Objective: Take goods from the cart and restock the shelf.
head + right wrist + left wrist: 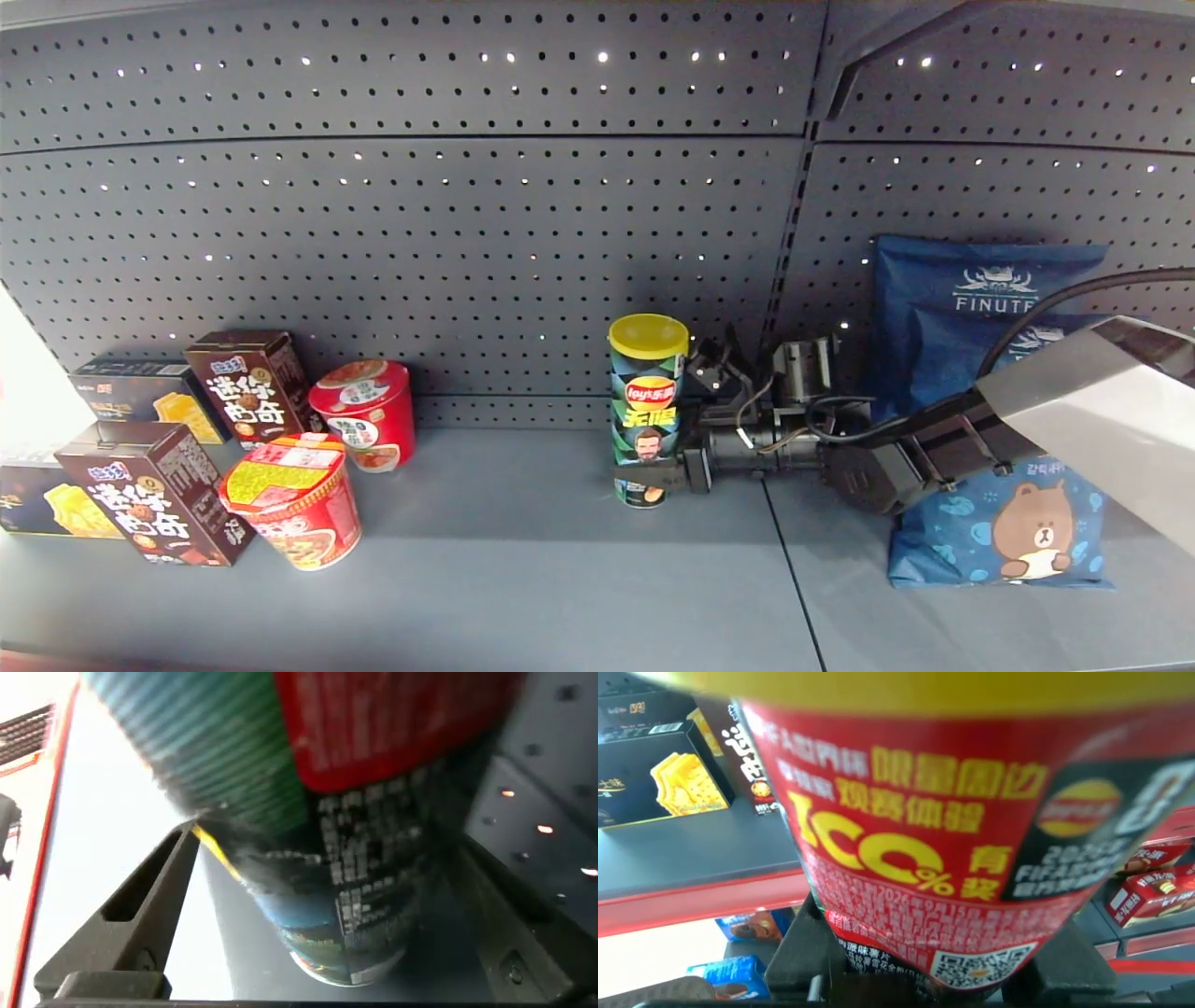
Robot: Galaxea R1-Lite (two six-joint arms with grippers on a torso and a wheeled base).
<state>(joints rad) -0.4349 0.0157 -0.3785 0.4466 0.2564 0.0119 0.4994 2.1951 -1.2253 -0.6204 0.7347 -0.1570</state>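
green chip can (647, 401), yellow lid, upright at mid-shelf (523, 560); right end effector (653, 476) is closing on its lower body. left end effector (938, 975) clamps red chip can (915, 831). likely light, stiff, slick tube: grip low, gently.

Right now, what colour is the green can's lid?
Yellow lid on the green can, clearest in head view.

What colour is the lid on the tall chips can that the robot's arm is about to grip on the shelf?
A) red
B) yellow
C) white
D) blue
B: the chips can, about to be held low down by the right gripper, has a yellow lid on top.
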